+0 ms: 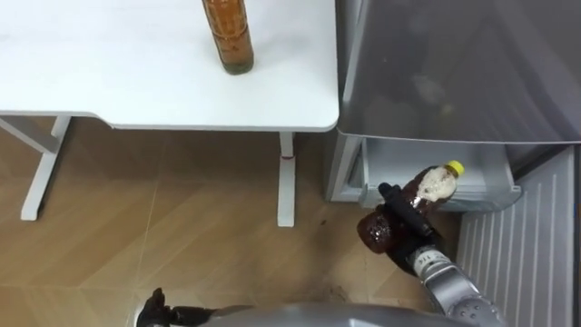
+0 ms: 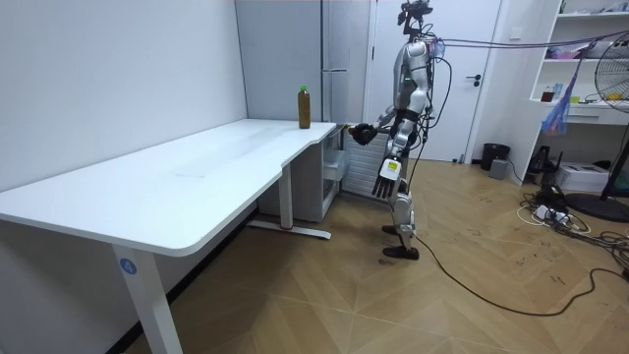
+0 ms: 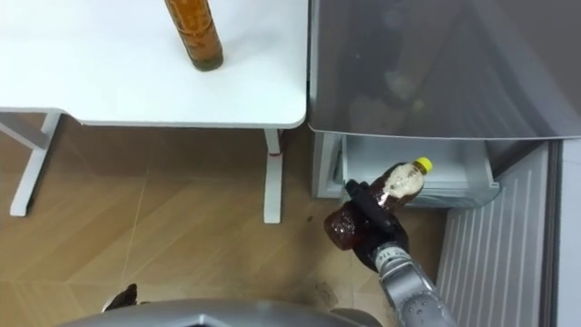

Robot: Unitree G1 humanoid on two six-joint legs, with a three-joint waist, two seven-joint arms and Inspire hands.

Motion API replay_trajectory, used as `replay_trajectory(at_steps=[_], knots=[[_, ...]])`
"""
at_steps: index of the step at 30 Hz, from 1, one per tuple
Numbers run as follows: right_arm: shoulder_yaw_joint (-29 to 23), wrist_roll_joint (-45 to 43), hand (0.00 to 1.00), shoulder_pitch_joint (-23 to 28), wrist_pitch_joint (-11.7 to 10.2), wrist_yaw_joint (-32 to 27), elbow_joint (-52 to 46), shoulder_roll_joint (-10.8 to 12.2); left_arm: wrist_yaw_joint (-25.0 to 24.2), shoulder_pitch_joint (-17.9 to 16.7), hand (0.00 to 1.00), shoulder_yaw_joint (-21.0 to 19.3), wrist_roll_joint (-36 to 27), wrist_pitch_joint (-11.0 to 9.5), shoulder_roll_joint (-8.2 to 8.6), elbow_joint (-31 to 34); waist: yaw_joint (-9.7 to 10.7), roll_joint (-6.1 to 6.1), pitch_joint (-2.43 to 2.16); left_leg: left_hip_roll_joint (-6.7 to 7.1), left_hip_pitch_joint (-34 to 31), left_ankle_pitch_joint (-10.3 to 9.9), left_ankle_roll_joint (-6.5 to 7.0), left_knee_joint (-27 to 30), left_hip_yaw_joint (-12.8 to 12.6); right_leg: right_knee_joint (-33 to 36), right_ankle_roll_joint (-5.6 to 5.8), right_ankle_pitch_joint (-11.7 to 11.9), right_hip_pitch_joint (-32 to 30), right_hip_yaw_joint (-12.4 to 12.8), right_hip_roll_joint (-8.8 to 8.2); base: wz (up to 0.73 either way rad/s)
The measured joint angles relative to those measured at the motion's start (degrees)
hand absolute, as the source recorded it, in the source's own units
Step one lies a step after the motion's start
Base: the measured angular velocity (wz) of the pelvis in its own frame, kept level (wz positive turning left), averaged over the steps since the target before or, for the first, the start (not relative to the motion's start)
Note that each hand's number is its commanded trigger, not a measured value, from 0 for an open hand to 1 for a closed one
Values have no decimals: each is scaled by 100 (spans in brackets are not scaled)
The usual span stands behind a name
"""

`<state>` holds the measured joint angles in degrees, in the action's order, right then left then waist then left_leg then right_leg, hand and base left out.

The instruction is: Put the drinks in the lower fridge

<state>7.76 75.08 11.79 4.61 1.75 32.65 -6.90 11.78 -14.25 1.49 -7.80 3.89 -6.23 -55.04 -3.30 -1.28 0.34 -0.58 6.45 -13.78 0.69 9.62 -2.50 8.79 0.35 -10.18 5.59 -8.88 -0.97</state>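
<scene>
Wood floor below; my right hand [image 1: 404, 216] clasps the brown, yellow-capped plastic bottle [image 1: 436, 184] mid-body, white fridge drawer [image 1: 481, 177] open at twelve o'clock. Likely heavy, slick, rigid.

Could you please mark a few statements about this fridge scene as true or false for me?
1. The right robot hand grips a yellow-capped bottle. True.
2. The lower fridge door is closed. False: it stands open beside the robot.
3. A second bottle stands upright on the white table. True.
4. The yellow-capped bottle lies inside the fridge. False: it is held in the air in front of the open lower compartment.
5. The second bottle has a red cap. False: in the room view its cap is green.
</scene>
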Motion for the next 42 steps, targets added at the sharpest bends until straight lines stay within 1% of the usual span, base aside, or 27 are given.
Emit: replay_trajectory(at_steps=[2,5,7,8,11,15,17,18,20,22,23,25,27,29,33,35,36,37,38,39,41,42], knots=[[0,405,100,-29,-66,-22,87,-3,0,23,0,2,2,-20,0,-27,-4,2,1,0,0,0,0,3,-9,4,1,0,0,-1,-2,0],[12,740,100,-28,-190,-55,106,-3,-1,42,0,16,1,-28,1,-56,-29,-14,8,-1,-16,0,0,13,-25,25,0,0,-22,-4,-4,0],[24,851,100,-29,-265,-55,107,-5,-1,49,0,50,-2,-35,0,-61,-29,-29,8,-4,-36,0,0,14,-41,70,0,0,-70,2,-5,-3],[58,931,100,-28,-335,-55,114,-6,0,51,0,99,-2,-61,-7,-61,-27,-42,16,-7,-48,0,1,17,-55,90,0,0,-87,2,-6,-3],[162,1086,100,-30,-460,-54,114,-4,3,75,0,180,2,-141,-21,-66,-25,-59,8,-5,-133,0,1,49,-62,110,0,1,-170,0,-8,0],[172,1298,100,-48,-505,-54,114,1,-22,71,0,277,85,-180,-19,-90,-63,-110,-4,-4,-204,1,1,79,-44,139,-3,2,-250,24,-8,-2],[222,1456,100,-98,-637,-57,115,-6,-98,123,0,338,115,-198,-28,-131,-76,-142,4,-3,-275,1,2,117,-28,178,-3,2,-324,25,-13,0],[221,1536,100,-137,-647,-64,115,-6,-119,146,0,380,115,-199,-30,-128,-58,-144,5,0,-316,1,2,129,-22,188,-3,2,-368,22,-17,4],[220,1723,100,-366,-663,-82,211,-19,-142,226,0,463,138,-192,-65,-128,-12,-160,18,20,-495,19,23,193,19,212,-10,10,-526,-18,-43,7],[210,1724,100,-614,-660,-88,473,-24,-156,294,0,544,190,-184,-88,-130,-14,-163,19,31,-605,39,32,203,31,266,-9,14,-636,-18,-56,2],[197,1712,100,-814,-656,-93,685,-23,-209,348,0,543,281,-169,-96,-133,-14,-182,32,35,-640,42,37,214,31,296,-9,14,-688,-19,-64,0],[145,1709,100,-1057,-649,-96,884,-25,-256,405,0,548,415,-169,-94,-145,-21,-211,37,47,-754,62,49,219,27,311,-8,27,-817,-16,-79,0],[66,1738,100,-1350,-642,-96,1034,-30,-313,562,0,557,480,-147,-104,-263,-7,-222,55,60,-907,111,56,214,24,364,-11,44,-1004,-26,-103,0],[-142,1866,100,-1700,-637,-92,1299,-44,-398,694,0,577,580,-133,-115,-279,-16,-220,63,84,-1075,176,63,206,35,411,-16,48,-1178,-97,-142,10],[-552,1937,100,-2155,-625,-93,1687,-59,-480,877,0,665,621,-125,-119,-366,-18,-224,65,122,-1265,249,76,165,89,464,-15,48,-1383,-182,-193,10],[-812,2051,100,-2562,-603,-85,2162,-77,-612,1023,0,677,605,-130,-172,-578,-34,-221,69,128,-1394,264,78,167,94,490,-15,49,-1520,-185,-202,2],[-874,2090,100,-2635,-614,-85,2216,-83,-634,1035,0,688,597,-131,-187,-593,-25,-222,69,129,-1437,265,78,170,93,493,-15,51,-1566,-185,-205,0],[-910,2127,100,-2781,-632,-69,2357,-122,-647,1052,0,789,604,-131,-234,-595,-26,-222,69,129,-1518,274,82,171,92,499,-17,62,-1652,-187,-208,0],[-928,2127,100,-2949,-602,-69,2562,-204,-651,1080,0,822,610,-135,-257,-596,-28,-214,75,132,-1607,294,85,169,91,508,-18,71,-1739,-191,-217,0],[-984,2126,100,-3042,-571,-69,2672,-241,-651,1100,0,818,609,-139,-257,-609,-28,-213,76,134,-1660,306,88,164,88,513,-18,74,-1793,-200,-225,5],[-1391,2134,100,-3368,-542,-75,2993,-349,-681,1221,0,811,613,-131,-256,-722,-39,-215,78,133,-1858,355,99,154,81,545,-14,82,-2016,-207,-257,2],[-1456,2132,100,-3418,-537,-75,3034,-392,-699,1236,0,789,612,-129,-257,-748,-58,-215,80,133,-1889,361,101,151,83,583,-14,82,-2073,-198,-264,-9]])
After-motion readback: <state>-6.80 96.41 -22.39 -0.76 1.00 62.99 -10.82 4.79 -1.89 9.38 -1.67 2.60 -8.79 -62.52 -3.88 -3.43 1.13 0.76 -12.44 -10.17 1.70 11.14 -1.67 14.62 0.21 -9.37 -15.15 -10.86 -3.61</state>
